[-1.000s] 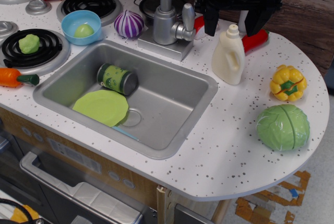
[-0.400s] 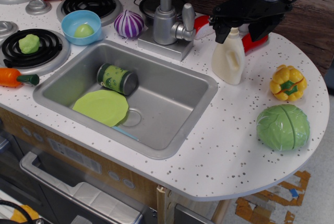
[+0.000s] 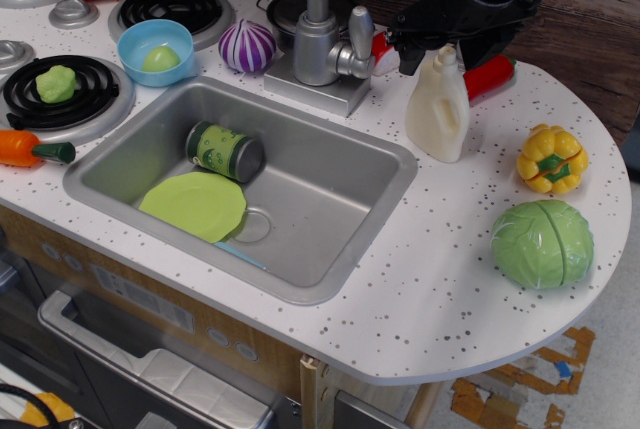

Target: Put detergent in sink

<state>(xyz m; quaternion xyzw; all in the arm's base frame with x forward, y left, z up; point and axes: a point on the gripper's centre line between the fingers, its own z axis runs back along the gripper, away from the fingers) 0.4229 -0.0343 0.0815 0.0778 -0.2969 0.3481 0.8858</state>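
Note:
The cream-white detergent bottle (image 3: 437,109) stands upright on the counter to the right of the sink (image 3: 335,204). The sink is a large steel basin with a round drain. My black gripper (image 3: 443,59) hangs over the bottle from the back. It is open, with one finger on each side of the bottle's cap and neck. I cannot tell whether the fingers touch the bottle. The bottle rests on the counter.
In the sink lie a green can (image 3: 225,151) and a green plate (image 3: 195,205). The faucet (image 3: 320,39) stands just left of the bottle. A red object (image 3: 490,76) lies behind the bottle. A yellow pepper (image 3: 552,158) and a green cabbage (image 3: 542,242) sit on the right.
My gripper came down from above the bottle and now straddles its cap, shifting slightly left in the last moment. The bottle has not moved.

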